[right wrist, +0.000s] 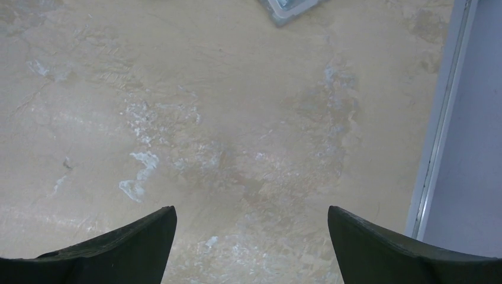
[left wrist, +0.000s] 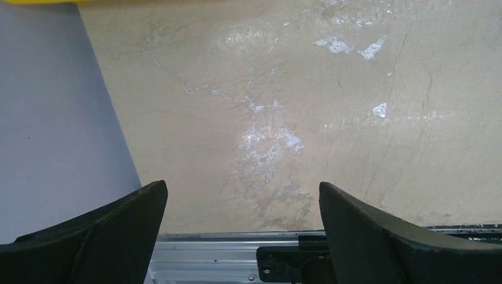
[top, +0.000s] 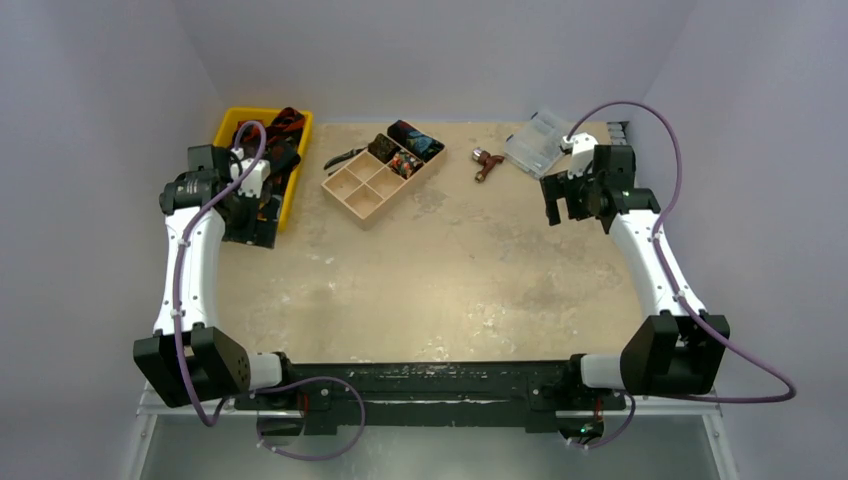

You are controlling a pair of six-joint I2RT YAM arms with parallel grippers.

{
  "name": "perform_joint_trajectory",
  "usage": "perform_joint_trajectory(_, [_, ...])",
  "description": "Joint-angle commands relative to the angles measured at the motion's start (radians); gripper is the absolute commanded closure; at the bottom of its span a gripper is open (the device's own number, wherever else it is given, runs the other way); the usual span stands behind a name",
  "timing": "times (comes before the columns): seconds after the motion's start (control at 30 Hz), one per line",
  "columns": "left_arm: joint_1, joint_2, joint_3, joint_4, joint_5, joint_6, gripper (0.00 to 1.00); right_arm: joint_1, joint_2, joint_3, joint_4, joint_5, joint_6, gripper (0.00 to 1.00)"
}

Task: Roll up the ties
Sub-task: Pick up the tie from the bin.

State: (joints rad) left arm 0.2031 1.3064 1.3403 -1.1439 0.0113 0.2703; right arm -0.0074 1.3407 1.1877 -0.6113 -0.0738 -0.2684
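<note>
Ties (top: 283, 122) lie heaped in the yellow bin (top: 228, 120) at the far left corner. What look like rolled ties (top: 412, 143) fill the far cells of the wooden organiser (top: 362, 203), presumably so each finished roll gets its own compartment. We hold the left gripper (left wrist: 241, 184) just beside the bin, jaws spread wide with nothing between them, which we judge suits a reach for the next tie. Our right gripper (right wrist: 251, 208) hovers over bare table (right wrist: 237, 118) near the clear plastic box (top: 533, 142), likewise agape and empty. Our left arm covers the near part of the bin from above, so we cannot count the ties. The left wrist view catches only a yellow sliver of the bin, the right wrist view only a corner of the box. The reddish tool (top: 487, 163) is too small to identify.
</note>
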Motion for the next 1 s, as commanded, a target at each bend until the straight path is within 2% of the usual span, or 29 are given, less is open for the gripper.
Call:
perform_joint_trajectory(0.0, [0.027,0.037,0.064,0.032,0.04,-0.016,0.0,0.0,-0.017,-0.008,-0.004,-0.041,0.037,0.02])
perform_joint_trajectory(0.17, [0.078,0.202,0.27,0.002,0.097,0.026,0.0,-0.001,-0.012,0.009,-0.007,-0.055,0.049,0.02])
perform_joint_trajectory(0.3, [0.103,0.33,0.393,0.033,0.132,0.136,0.0,-0.001,-0.012,0.016,-0.014,-0.057,0.05,0.02])
perform_joint_trajectory(0.47, [0.115,0.503,0.526,0.101,0.141,0.257,0.06,-0.001,0.012,0.029,-0.036,-0.058,0.047,0.02])
perform_joint_trajectory(0.63, [0.112,0.633,0.637,0.19,0.318,0.349,0.1,-0.001,0.048,0.044,-0.059,-0.039,0.023,0.02])
perform_joint_trajectory(0.87, [0.052,0.847,0.862,0.264,0.349,0.251,0.13,0.0,0.094,0.074,-0.084,-0.004,-0.004,0.02])
perform_joint_trajectory(0.97, [0.014,0.916,0.929,0.303,0.291,0.151,0.14,0.0,0.11,0.089,-0.097,0.011,-0.007,0.02])
